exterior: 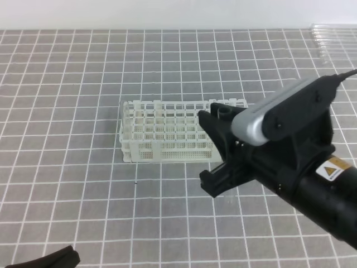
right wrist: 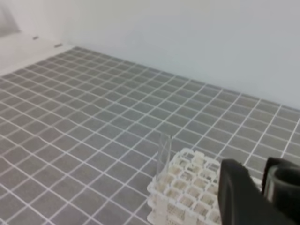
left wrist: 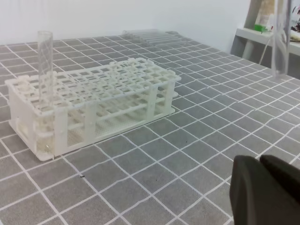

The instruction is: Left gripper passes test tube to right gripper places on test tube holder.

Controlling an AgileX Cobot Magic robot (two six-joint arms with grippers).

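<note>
The right tool point(exterior: 215, 152) is pinching the test tube point(left wrist: 282, 42) between its two blocky fingers. The glass is so clear that the high view shows little more than a dark ring at the upper finger. The left wrist view gives only a pale upright length of the tube, cut off by the top edge, hanging in the air well to the side of the test tube holder point(exterior: 167, 131) and apart from it. In the right wrist view it is a blurred dark cylinder between the fingers.

The left tool point(left wrist: 260, 164) has its fingers pressed together with nothing between them. Only their tips show at the lower edge of its own camera's picture, and in the high view only a black sliver of it shows at the bottom left corner.

There is one holder, sitting on the gridded tabletop point(exterior: 67, 167), and the right tool hides its right end from above. One second tube point(left wrist: 45, 65) stands upright in a corner hole of the holder. It is plain in both wrist views but cannot be made out from above.

A row of spare tubes point(exterior: 334, 34) lies at the far right edge of the tabletop. They are too faint and too cut off to count.
</note>
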